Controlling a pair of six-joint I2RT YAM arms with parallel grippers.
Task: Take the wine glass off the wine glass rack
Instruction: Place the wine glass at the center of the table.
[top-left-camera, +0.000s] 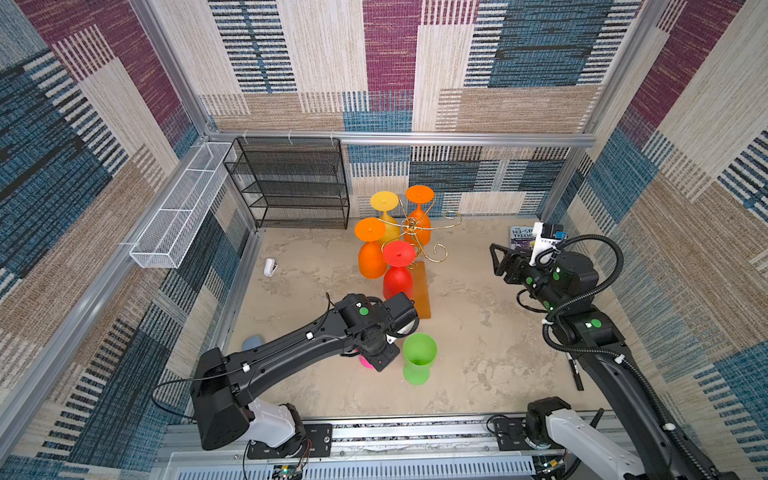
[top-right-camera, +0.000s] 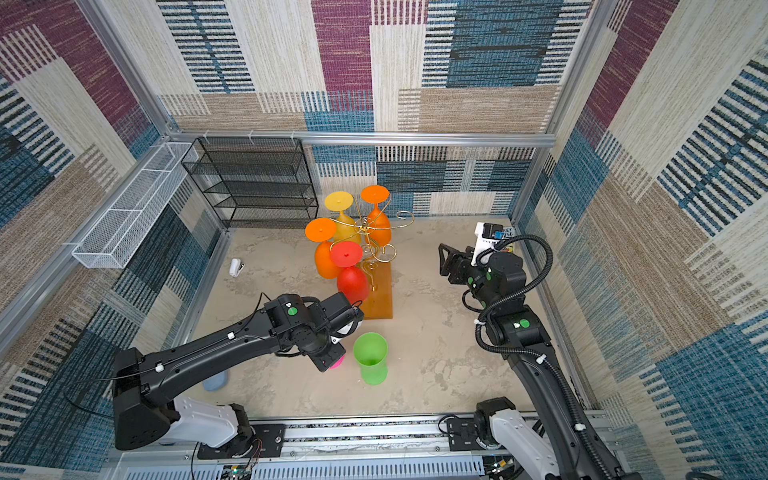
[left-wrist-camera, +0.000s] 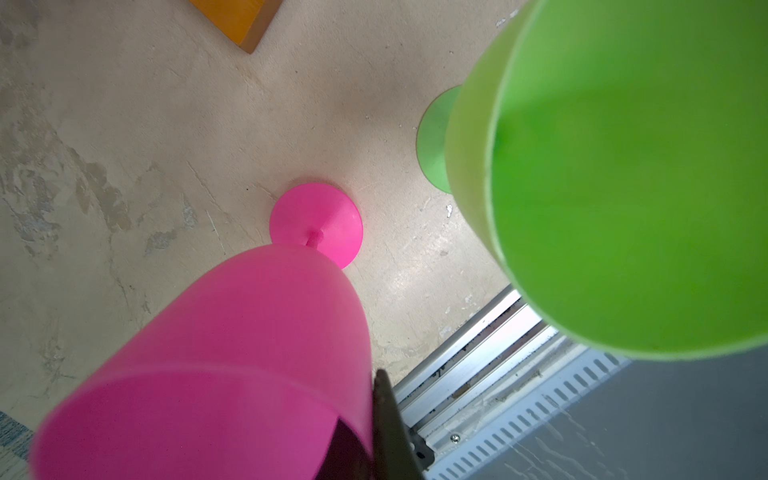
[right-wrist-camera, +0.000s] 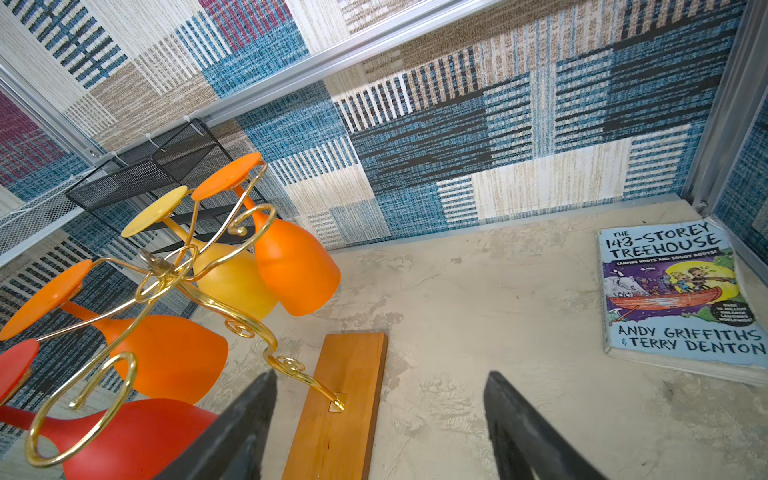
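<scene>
Left tool (left-wrist-camera: 374, 424) is pinching the rim of the pink plastic wine glass (left-wrist-camera: 232, 353), its foot sitting on the beige worktop (top-left-camera: 478, 332), off the gold wire rack (top-left-camera: 411, 226). Right tool (right-wrist-camera: 380, 386) is hanging spread, empty.

Left arm (top-left-camera: 291, 345) is stretched forward, left gripper (left-wrist-camera: 374, 432) pointing down and pinched on the pink glass (left-wrist-camera: 216, 357) rim. Right arm (top-left-camera: 582, 324) is up, right gripper (right-wrist-camera: 381, 378) jaws wide apart.

pink wine glass (top-left-camera: 365, 362) hidden under left arm (top-left-camera: 291, 349) in both top views, only a sliver seen; left tool (left-wrist-camera: 372, 428) seen only as one cropped finger (left-wrist-camera: 390, 419); book (top-left-camera: 519, 239) partly covered by right wrist camera (top-left-camera: 546, 239); green glass (left-wrist-camera: 623, 187) blurred, cropped
</scene>
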